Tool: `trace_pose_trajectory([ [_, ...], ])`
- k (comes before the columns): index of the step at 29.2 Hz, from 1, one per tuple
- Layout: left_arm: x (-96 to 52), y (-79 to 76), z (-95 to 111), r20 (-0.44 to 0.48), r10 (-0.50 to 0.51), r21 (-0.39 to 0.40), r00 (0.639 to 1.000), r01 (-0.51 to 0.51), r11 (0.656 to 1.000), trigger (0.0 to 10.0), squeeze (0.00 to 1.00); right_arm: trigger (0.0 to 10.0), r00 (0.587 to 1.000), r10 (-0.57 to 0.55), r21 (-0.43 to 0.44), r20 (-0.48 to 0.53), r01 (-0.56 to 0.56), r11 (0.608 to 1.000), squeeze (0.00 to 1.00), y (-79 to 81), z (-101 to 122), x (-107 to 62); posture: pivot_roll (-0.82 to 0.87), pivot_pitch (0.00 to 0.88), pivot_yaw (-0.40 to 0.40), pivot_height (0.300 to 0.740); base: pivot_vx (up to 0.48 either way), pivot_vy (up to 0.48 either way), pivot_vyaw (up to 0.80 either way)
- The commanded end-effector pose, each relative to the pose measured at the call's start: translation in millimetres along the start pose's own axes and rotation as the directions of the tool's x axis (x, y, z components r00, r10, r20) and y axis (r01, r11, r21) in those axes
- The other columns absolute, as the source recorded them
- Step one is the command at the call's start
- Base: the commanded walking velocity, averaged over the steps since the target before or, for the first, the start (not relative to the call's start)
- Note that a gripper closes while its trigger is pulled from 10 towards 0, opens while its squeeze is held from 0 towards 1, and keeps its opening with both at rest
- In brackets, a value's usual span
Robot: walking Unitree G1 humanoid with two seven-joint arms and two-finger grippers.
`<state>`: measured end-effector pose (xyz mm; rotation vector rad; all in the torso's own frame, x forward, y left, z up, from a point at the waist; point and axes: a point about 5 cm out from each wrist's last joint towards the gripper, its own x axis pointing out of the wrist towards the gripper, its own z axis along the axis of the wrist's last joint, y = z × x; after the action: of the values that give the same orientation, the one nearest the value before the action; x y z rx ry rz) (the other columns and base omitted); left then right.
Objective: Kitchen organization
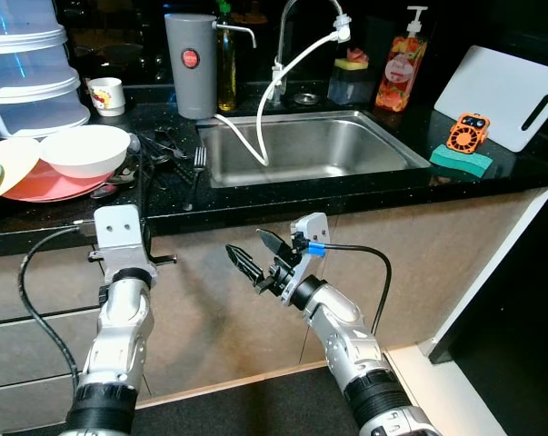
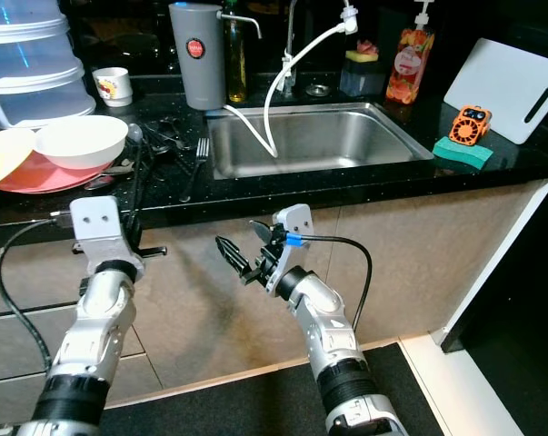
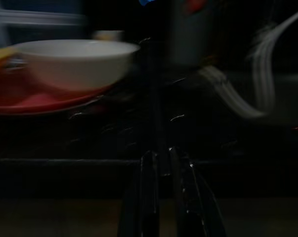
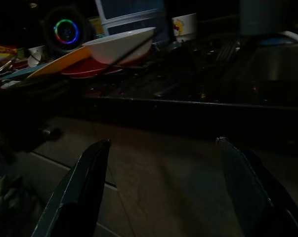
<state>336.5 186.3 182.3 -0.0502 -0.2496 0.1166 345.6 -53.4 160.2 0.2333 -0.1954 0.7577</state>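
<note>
Right now we hold both arms in front of the cabinet face, below the black counter (image 1: 364, 195). Our right gripper (image 1: 258, 255) has its 2 fingers spread wide with nothing between them, pointing toward our left side. Our left gripper (image 3: 166, 170) shows its fingers pressed close together, and a thin dark rod seems to run up between them toward the counter, but the left wrist view is too blurred and dark for us to say what it is or whether we truly grip it.

The things to organize sit on the counter to our left: a white bowl (image 1: 84, 150) on a red plate (image 1: 46, 184), a yellow plate (image 1: 12, 162) beside it, and a fork (image 1: 196, 168) among dark utensils (image 1: 164, 145) just left of the sink (image 1: 301, 145).

Risks, as we judge them: the bowl rests loosely on stacked plates near the counter edge, so a clumsy upward reach from below could tip the stack. The white hose (image 1: 255, 145) draped into the sink could snag an arm. Cables at both wrists may catch on the counter lip. The blur suggests our left arm is moving, which makes a misjudged contact likelier.
</note>
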Motion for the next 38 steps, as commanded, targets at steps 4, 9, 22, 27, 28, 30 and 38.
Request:
trace_pose_trajectory([
  [4, -15.5, -30.8, 25, 0.138, -0.339, -0.103, 0.931, 0.354, 0.93, 0.0, 0.0, 10.0, 0.982, -0.158, 0.019, 0.108, 0.156, 0.988, 0.0, -13.4, 25, 5.5, 0.06, 0.056, -0.006, 0.74, 0.0, 0.0, 0.0],
  [9, -21.9, -14.7, 20, 0.071, -0.41, 0.07, 0.91, 0.405, 0.912, 0.0, 0.0, 10.0, 0.973, -0.141, 0.209, 0.181, 0.102, 0.973, 1.0, -6.2, 49, 16.4, 0.05, 0.055, -0.001, 0.74, 0.0, 0.0, 0.0],
  [22, -36.4, -21.1, 17, 0.035, -0.557, 0.161, 0.83, 0.545, 0.823, 0.0, 0.0, 10.0, 0.985, -0.04, 0.338, 0.169, -0.02, 0.941, 1.0, 8.9, 69, 31.2, 0.04, 0.044, -0.013, 0.74, 0.0, 0.0, 0.0],
  [27, -45.5, -37.3, 21, 0.073, -0.63, 0.132, 0.773, 0.619, 0.774, 0.0, 0.0, 10.0, 0.99, -0.005, 0.377, 0.139, -0.048, 0.925, 1.0, 13.8, 71, 31.9, 0.04, 0.034, -0.016, 0.74, 0.0, 0.0, 0.0],
  [28, -46.5, -39.6, 22, 0.083, -0.636, 0.131, 0.767, 0.624, 0.77, 0.0, 0.0, 10.0, 0.992, -0.001, 0.38, 0.126, -0.047, 0.924, 0.0, 14.0, 71, 31.7, 0.04, 0.032, -0.015, 0.74, 0.0, 0.0, 0.0],
  [30, -46.6, -41.4, 23, 0.096, -0.634, 0.129, 0.767, 0.622, 0.772, 0.0, 0.0, 10.0, 0.994, 0.003, 0.374, 0.11, -0.044, 0.926, 0.0, 13.7, 71, 31.6, 0.04, 0.028, -0.013, 0.74, 0.0, 0.0, 0.0],
  [38, -49.7, -50.3, 26, 0.114, -0.66, 0.097, 0.743, 0.652, 0.752, 0.0, 0.0, 10.0, 0.999, 0.023, 0.371, 0.047, -0.039, 0.928, 0.0, 13.8, 67, 32.4, 0.04, 0.034, -0.018, 0.74, 0.0, 0.0, 0.0],
])
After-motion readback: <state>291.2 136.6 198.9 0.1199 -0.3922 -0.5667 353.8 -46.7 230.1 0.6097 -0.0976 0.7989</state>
